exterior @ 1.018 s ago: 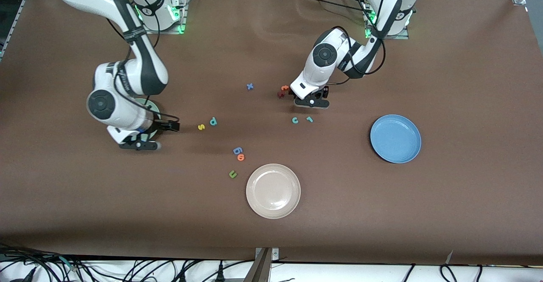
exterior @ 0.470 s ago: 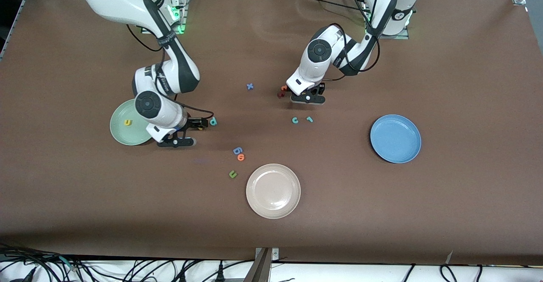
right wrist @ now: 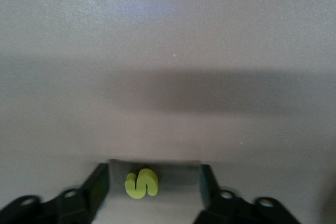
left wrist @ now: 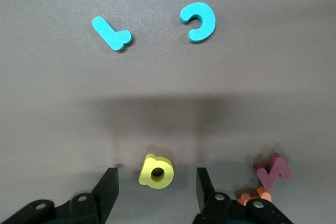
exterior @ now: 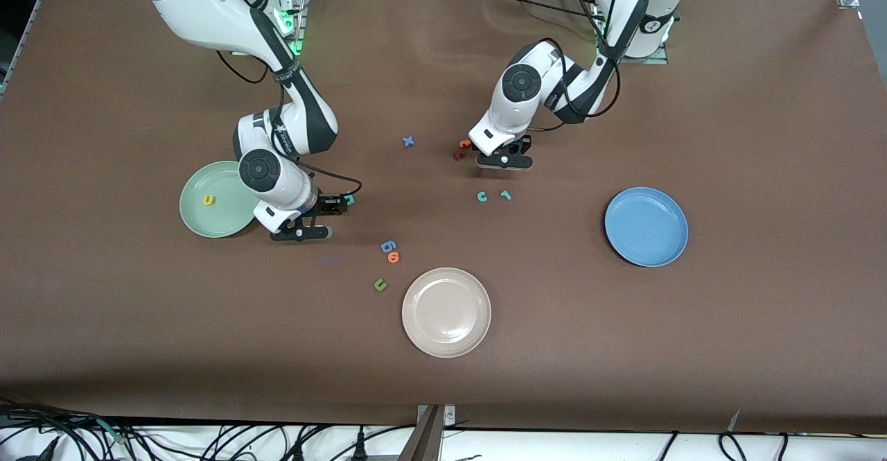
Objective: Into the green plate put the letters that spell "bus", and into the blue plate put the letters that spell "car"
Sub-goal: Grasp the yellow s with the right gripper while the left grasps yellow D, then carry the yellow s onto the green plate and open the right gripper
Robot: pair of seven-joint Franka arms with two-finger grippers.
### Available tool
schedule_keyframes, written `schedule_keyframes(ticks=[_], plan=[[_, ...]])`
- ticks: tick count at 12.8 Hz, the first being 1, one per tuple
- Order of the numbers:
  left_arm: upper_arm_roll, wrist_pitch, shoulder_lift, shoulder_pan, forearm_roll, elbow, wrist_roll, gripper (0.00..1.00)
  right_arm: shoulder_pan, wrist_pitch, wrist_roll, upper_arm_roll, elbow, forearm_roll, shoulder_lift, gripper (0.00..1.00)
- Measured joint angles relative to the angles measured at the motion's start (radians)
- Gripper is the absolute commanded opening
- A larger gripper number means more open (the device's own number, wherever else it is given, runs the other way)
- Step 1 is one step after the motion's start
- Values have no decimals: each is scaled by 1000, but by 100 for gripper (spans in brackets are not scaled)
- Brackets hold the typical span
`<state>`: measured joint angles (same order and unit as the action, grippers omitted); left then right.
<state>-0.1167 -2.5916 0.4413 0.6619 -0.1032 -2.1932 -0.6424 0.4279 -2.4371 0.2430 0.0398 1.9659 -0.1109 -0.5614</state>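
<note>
Left gripper [left wrist: 156, 190]: low over the worktop [exterior: 624, 350], jaws apart and astride the small yellow foam "a" [left wrist: 156, 171], neither finger touching it.
Right gripper [right wrist: 152, 187]: low over the worktop, jaws apart around the small yellow foam "s" [right wrist: 141, 183], gaps on both sides.
Key relation: each letter sits centred between its own gripper's fingers; closing should suffice.
Teal foam "c" [exterior: 481, 197] and teal foam "r" [exterior: 506, 195]: at 6 o'clock from the left gripper.
Obstruction: a dark red foam letter [left wrist: 272, 170] and an orange foam letter [left wrist: 253, 196] lie just beside one left finger.
Pale green round plate [exterior: 197, 220]: at 9 o'clock from the right gripper, holding a yellow "u" [exterior: 207, 200].
Medium-blue round plate [exterior: 646, 226]: empty, at 4 o'clock from the left gripper.
Teal "d" [exterior: 350, 199]: beside the right gripper.
</note>
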Motion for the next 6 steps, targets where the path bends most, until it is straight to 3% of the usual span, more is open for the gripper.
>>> schedule_keyframes(ticks=[6], plan=[[0,0,8,13,0,-5,-13,59,0,-2,0,0,7,0,0,64]])
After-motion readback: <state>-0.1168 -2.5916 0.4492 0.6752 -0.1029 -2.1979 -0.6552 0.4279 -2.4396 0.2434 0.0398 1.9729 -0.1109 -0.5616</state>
